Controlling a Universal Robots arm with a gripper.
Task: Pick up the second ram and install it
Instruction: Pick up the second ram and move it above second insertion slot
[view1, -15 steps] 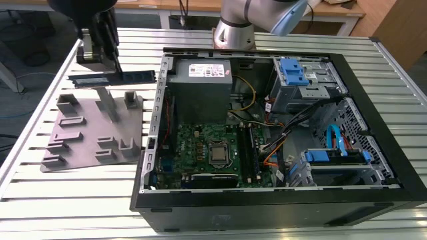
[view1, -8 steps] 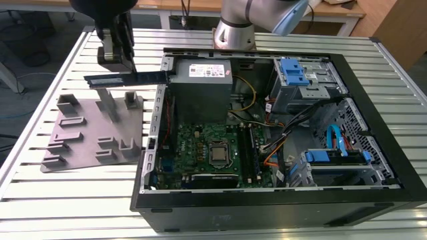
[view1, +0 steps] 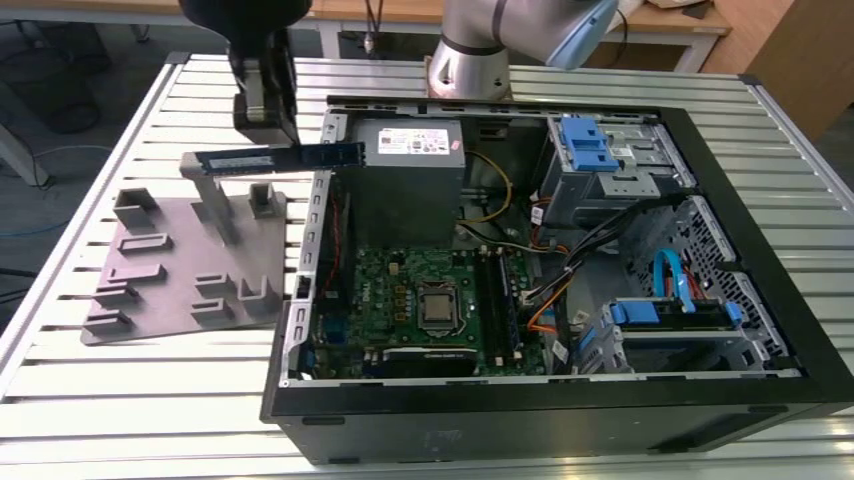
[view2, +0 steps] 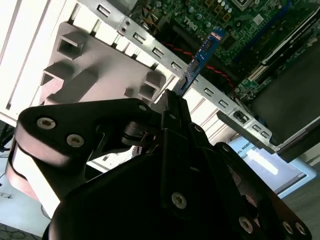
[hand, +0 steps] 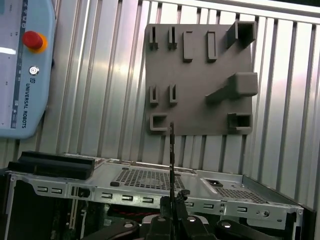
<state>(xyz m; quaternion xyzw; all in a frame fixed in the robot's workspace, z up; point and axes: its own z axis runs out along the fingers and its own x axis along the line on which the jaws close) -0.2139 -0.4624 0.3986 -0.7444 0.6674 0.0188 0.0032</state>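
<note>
One strip is in hand: your gripper (view1: 271, 148) has its fingers pinched tight on the second ram (view1: 274, 158), taking it near mid-length along the upper edge. The pick-up looks done and the install does not. In the exterior view the ram hangs level in the air, a narrow dark blue board with a pale label. It is clear of the grey fixture tray (view1: 174, 275) and crosses the wall of the open computer case (view1: 534, 425) on the exterior view's left, well apart from the motherboard (view1: 400, 285). In the second wrist view you see it jutting out from the black fingers (view2: 176, 112); in the first wrist view it is edge-on, a dark sliver. To my eye, seating it calls for the long edge squared to a slot and a straight, even push, since a board this thin would likely not forgive twisting. The tray is matte moulded plastic with upright posts and pockets, the case wall is punched sheet metal, and the table (view1: 120, 410) is ribbed, shiny aluminium slats.
</note>
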